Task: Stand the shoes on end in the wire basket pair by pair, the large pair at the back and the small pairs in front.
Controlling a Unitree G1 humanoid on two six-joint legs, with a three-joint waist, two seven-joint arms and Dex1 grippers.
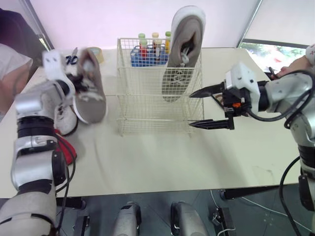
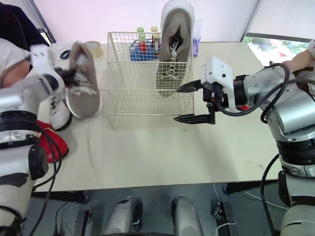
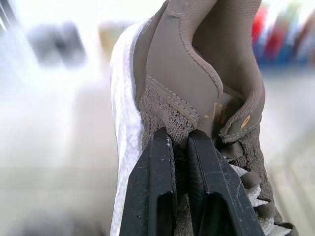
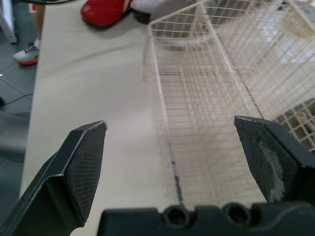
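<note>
Left gripper (image 3: 179,135) held the grey shoe (image 1: 91,91), jaws pinching its side; next, it should stand beside its mate (image 1: 183,44) in the wire basket (image 1: 147,113). Right gripper (image 1: 192,110) hovered, jaws spread.

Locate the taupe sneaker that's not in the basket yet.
Head views: the taupe sneaker is on the robot's left, held by the left gripper, just left of the wire basket, near a white shoe and a red shoe.

Basketed shoe (image 1: 183,49): taupe knit, white sole, white laces. Held shoe (image 1: 91,86): same taupe, white sole. Wire basket (image 1: 147,115): cream grid. Red shoe (image 2: 54,140), white shoe (image 2: 59,114). Tabletop (image 1: 162,162): beige. Right gripper (image 1: 191,109): black, pads (image 4: 86,167) cross-hatched.
</note>
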